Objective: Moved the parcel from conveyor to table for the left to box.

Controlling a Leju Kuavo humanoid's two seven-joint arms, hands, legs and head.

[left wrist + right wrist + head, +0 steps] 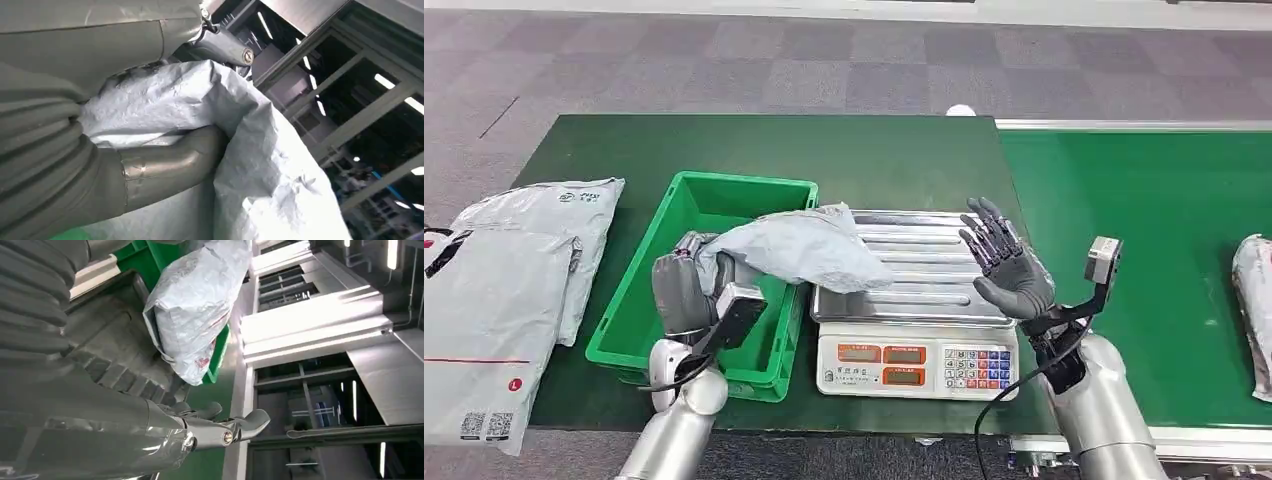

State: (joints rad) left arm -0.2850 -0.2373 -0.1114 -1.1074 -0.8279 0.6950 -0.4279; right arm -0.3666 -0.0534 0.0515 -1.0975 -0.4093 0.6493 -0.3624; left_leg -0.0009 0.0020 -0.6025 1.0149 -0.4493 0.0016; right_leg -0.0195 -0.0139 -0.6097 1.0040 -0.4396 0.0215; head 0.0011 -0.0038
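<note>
Grey carpet floor (724,60), ceiling strip lights (310,337)

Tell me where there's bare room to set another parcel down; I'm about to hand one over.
Free: the dark green table behind the green bin and scale, and the conveyor right of the right hand. Crowded: the table's left end, stacked with parcels, and above the bin, where the left hand holds a grey parcel.

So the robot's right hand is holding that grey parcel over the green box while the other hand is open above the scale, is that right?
Not quite: the left hand holds the grey parcel, not the right. The head view shows it gripping the parcel over the green box, and the left wrist view shows its thumb pressed into the bag. The right hand is the open one above the scale.
</note>
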